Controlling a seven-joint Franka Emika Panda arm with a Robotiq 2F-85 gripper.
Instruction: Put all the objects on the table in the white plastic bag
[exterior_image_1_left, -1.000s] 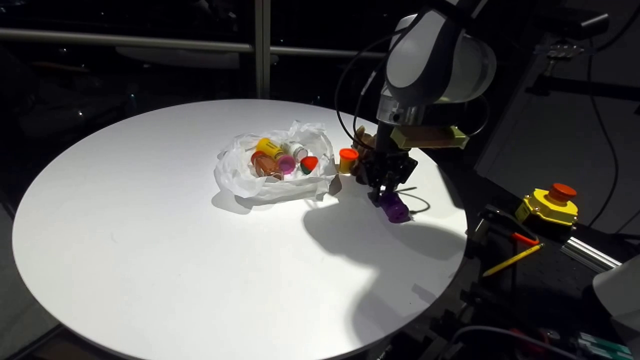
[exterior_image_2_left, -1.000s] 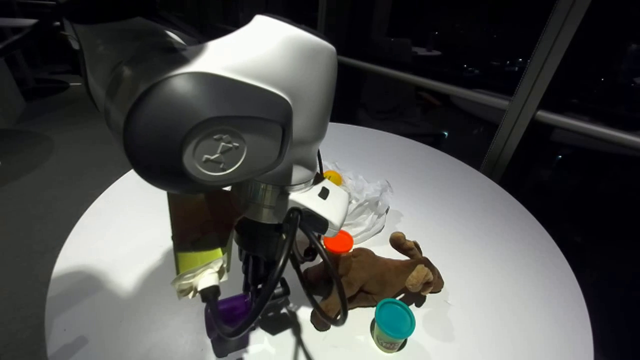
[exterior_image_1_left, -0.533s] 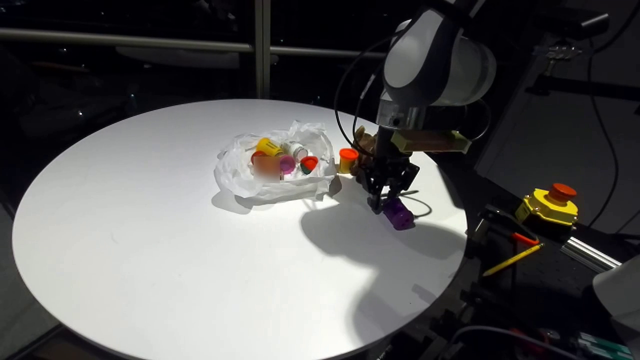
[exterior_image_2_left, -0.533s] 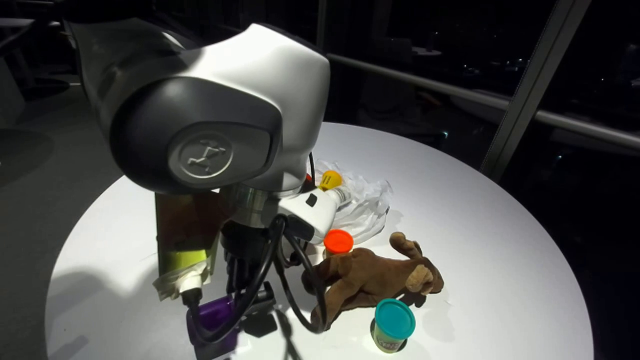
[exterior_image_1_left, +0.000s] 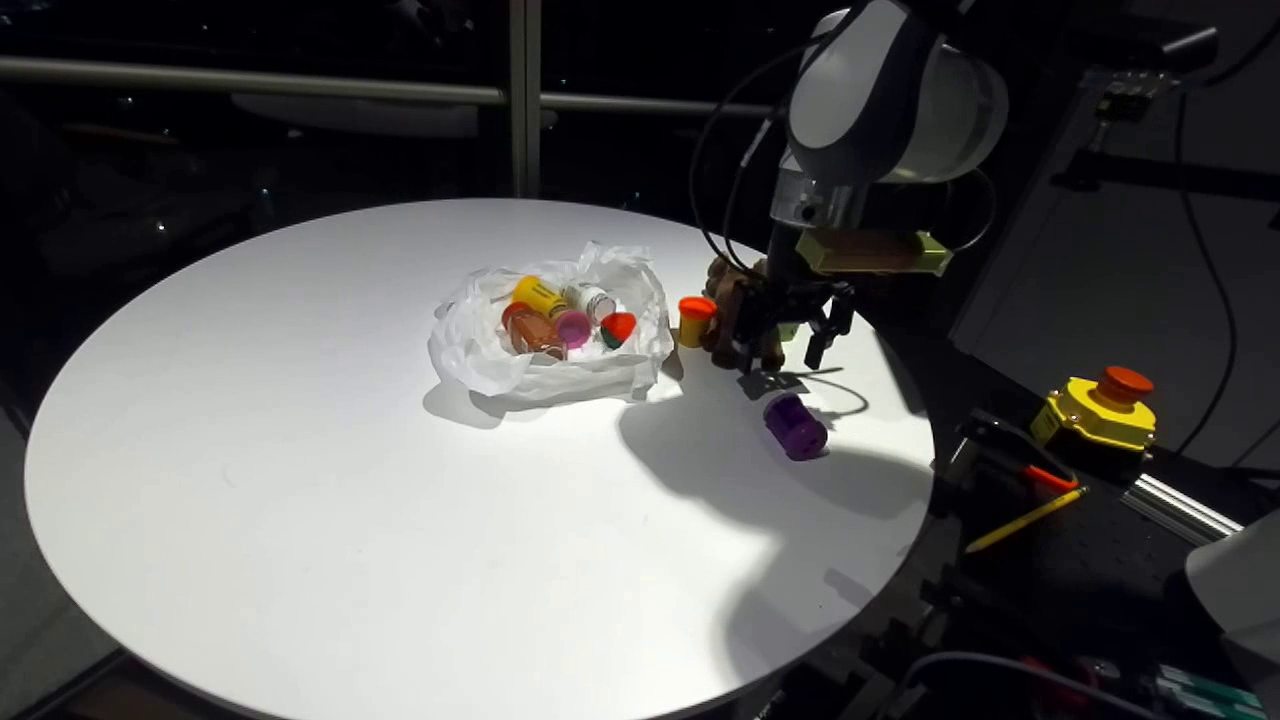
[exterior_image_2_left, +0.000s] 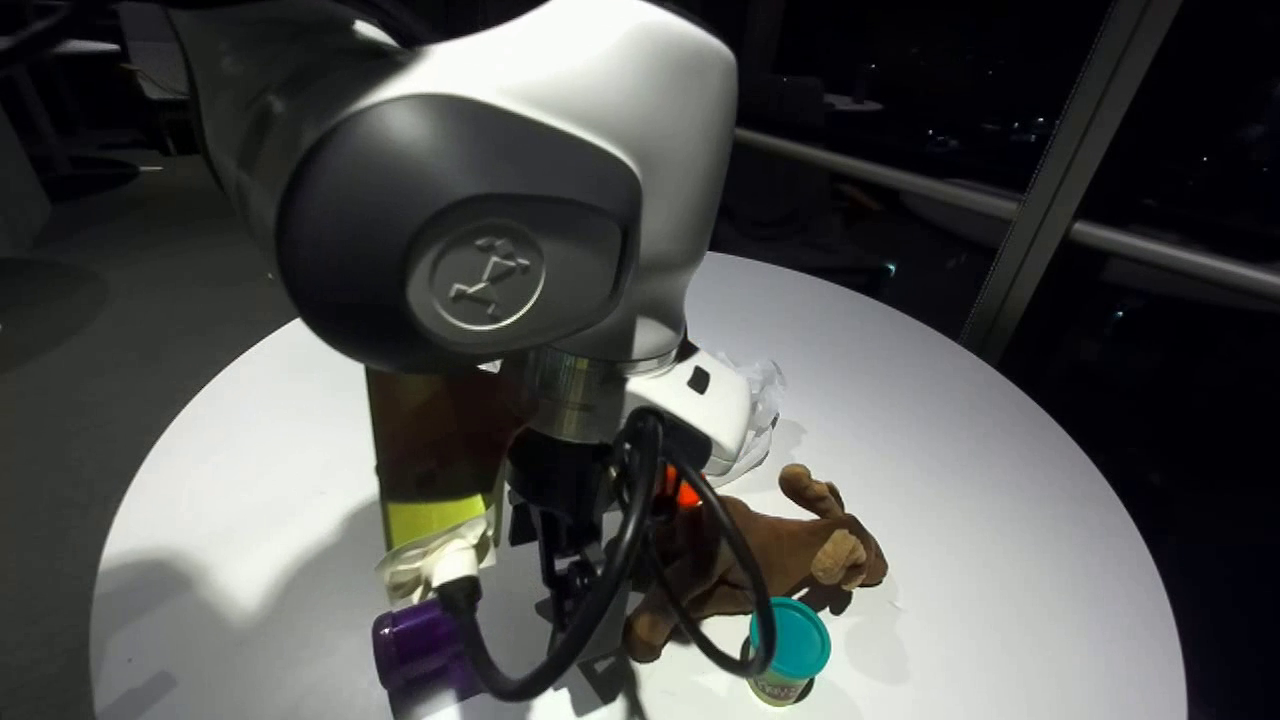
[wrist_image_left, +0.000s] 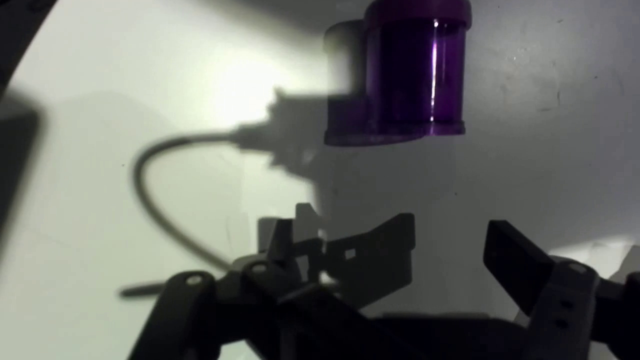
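A purple container (exterior_image_1_left: 796, 427) lies on its side on the round white table (exterior_image_1_left: 400, 550). My gripper (wrist_image_left: 390, 227) is open above the table, apart from the container, with bare tabletop between its fingertips. In the wrist view the purple container (wrist_image_left: 417, 75) is at the top, beyond the fingers. The white plastic bag (exterior_image_1_left: 470, 345) lies spread with its mouth up. Inside it are a yellow tub (exterior_image_1_left: 538, 296), a reddish-brown can (exterior_image_1_left: 533, 333), a white bottle (exterior_image_1_left: 590, 300), a pink-ended piece (exterior_image_1_left: 572, 328) and a red-green piece (exterior_image_1_left: 618, 329).
Outside the bag, an orange-lidded tub (exterior_image_1_left: 697, 320) stands between bag and brown plush animal (exterior_image_2_left: 790, 550). A teal-lidded tub (exterior_image_2_left: 790, 645) stands close by the plush. The arm covers most of the bag (exterior_image_2_left: 765, 405) in an exterior view. A yellow-red button box (exterior_image_1_left: 1097, 420) sits off the table.
The fingers were at the purple container's end; they have spread and lifted off it, back toward the plush. The container shifted slightly along the table and now lies free.
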